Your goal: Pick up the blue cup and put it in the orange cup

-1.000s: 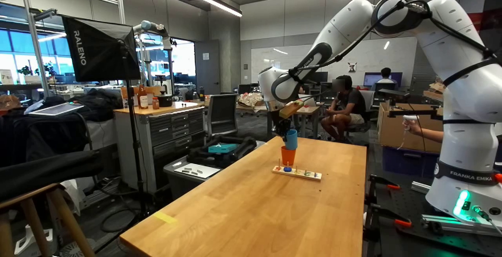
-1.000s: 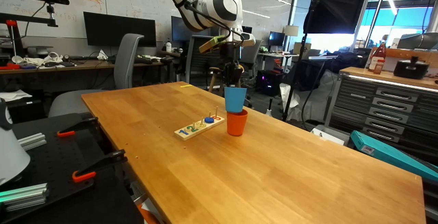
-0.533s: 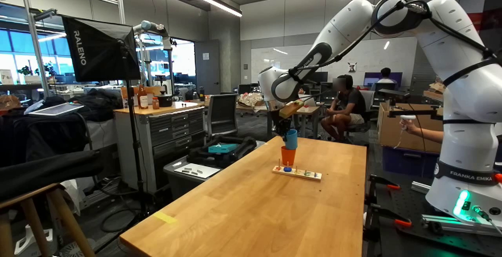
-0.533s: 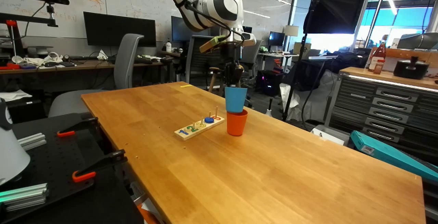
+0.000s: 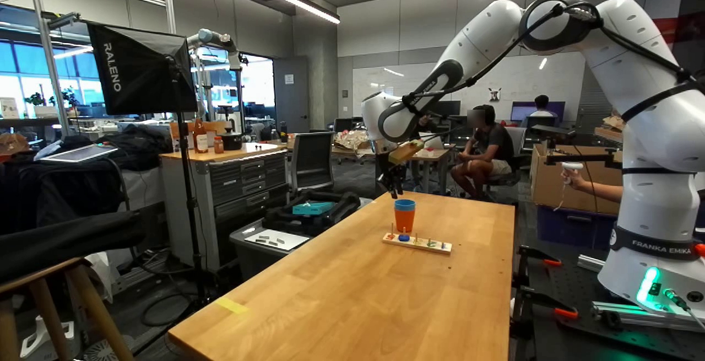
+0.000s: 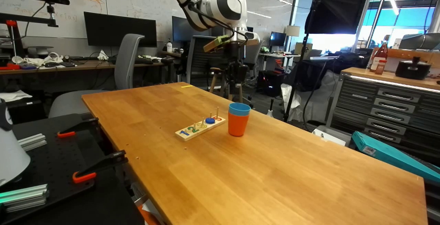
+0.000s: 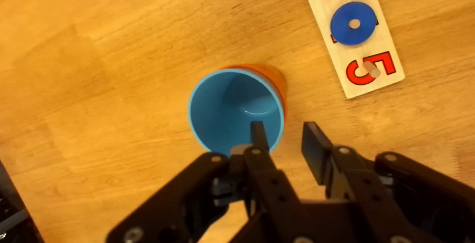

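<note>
Evidently the placing step was all but complete: the blue cup (image 6: 239,109) sat inside the orange cup (image 6: 238,126), looking upright, its upper band showing above, and the pair stood on the table (image 6: 275,170). The gripper (image 7: 285,139) hung just above, apart from the cups in both exterior views; its jaws stood moderately apart and gripped nothing. The next move seemed to call for a straight lift clear, jaws apart, lest it snag the rim and topple the pair. Both cups were round, smooth and tapered, apparently plastic; the blue interior showed a glossy highlight at its base. The table was grained wood. Near the cups lay a long, pale wooden board (image 6: 189,133) bearing painted numerals (image 7: 389,63), upright pegs (image 7: 372,69) and a flat blue disc (image 7: 352,35).
</note>
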`<state>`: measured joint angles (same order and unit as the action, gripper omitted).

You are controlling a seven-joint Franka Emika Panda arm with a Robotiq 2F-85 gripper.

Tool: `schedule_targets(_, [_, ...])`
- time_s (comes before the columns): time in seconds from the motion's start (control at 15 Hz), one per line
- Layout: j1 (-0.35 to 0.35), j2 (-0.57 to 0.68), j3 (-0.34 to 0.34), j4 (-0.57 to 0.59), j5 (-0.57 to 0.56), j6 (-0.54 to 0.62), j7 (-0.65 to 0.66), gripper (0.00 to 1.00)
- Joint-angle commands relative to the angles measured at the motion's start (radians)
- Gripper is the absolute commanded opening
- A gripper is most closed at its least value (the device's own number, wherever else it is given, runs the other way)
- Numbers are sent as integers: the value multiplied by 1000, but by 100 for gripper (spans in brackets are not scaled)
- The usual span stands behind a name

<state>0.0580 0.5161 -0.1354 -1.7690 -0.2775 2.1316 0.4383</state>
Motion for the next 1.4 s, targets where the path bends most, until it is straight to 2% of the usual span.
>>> schedule_targets(0.0, [-16, 44, -3, 76, 35, -27, -10, 63])
schedule_targets(0.13, [-26, 33, 6, 81, 61, -44, -32, 79])
schedule_targets(0.33, [-45, 2, 42, 109, 123, -131, -148, 100])
schedule_targets(0.8, [-36, -87, 96, 139, 156, -300, -344, 100])
schedule_targets(1.27, [-23, -196, 152, 115, 160, -338, -443, 100])
schedule_targets(1.33, [-18, -155, 140, 128, 135, -311, -400, 100])
